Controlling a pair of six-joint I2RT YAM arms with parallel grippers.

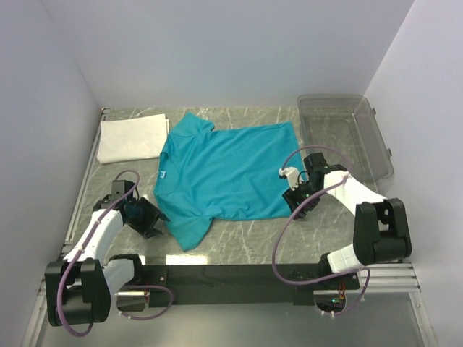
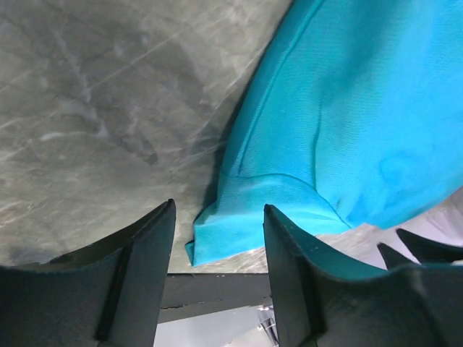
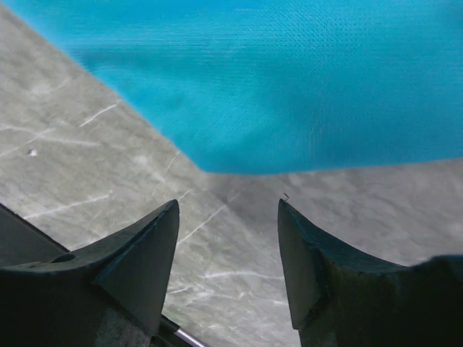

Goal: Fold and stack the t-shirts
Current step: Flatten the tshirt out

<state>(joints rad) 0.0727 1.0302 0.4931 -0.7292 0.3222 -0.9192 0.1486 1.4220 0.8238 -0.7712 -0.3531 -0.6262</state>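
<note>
A teal t-shirt point(image 1: 224, 173) lies spread flat on the marble table, neck to the left with a small white label point(image 1: 165, 173). A folded white piece point(image 1: 132, 139) lies at the back left. My left gripper point(image 1: 152, 220) is open and low at the shirt's near-left sleeve. In the left wrist view the sleeve's hem point(image 2: 246, 217) lies just ahead of the open gripper point(image 2: 219, 224). My right gripper point(image 1: 298, 206) is open at the shirt's near-right bottom corner. In the right wrist view the gripper point(image 3: 228, 217) is over bare marble, just short of the shirt's edge point(image 3: 289, 79).
A clear plastic bin point(image 1: 347, 134) stands at the back right, close beside the right arm. White walls close in the table on three sides. A black rail point(image 1: 231, 275) runs along the near edge between the arm bases.
</note>
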